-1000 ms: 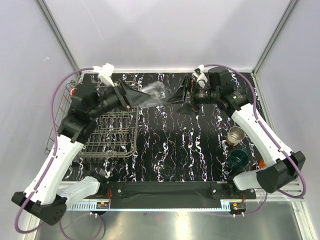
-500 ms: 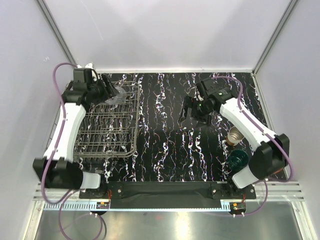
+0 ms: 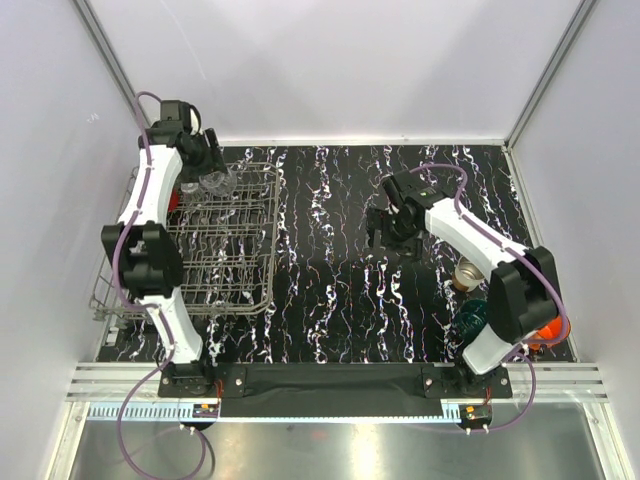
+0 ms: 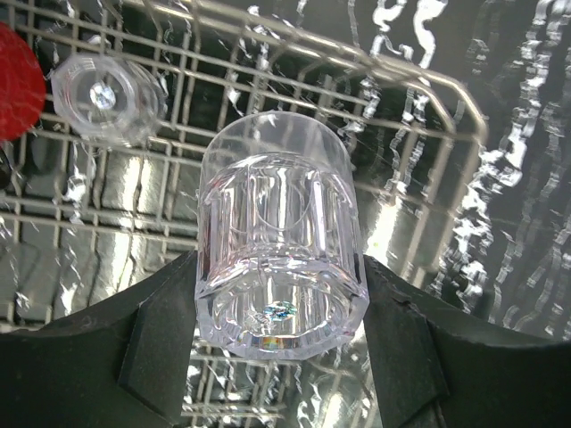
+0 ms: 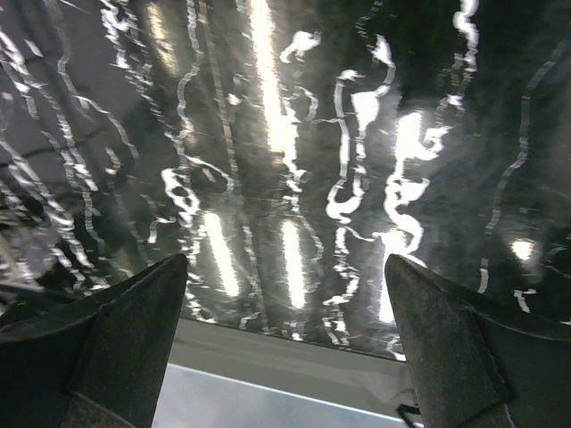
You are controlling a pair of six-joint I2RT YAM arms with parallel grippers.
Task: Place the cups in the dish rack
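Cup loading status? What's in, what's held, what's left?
Done: red cup and one clear cup sit in the rack. In hand: left gripper holds the second clear cup above the rack. Left: beige cup, green cup and orange cup on the table. Right gripper is open and empty.

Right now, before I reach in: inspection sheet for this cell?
Surface: black marbled table.
Job's things: rack holds red cup and racked clear cup; beige cup, green cup and orange cup sit at right.
Clutter: nothing seen.
Claws: left claw shut on held clear cup over rack; right claw open, empty.
Cables: purple cables run along both arms.
Surroundings: white walls, metal frame posts.
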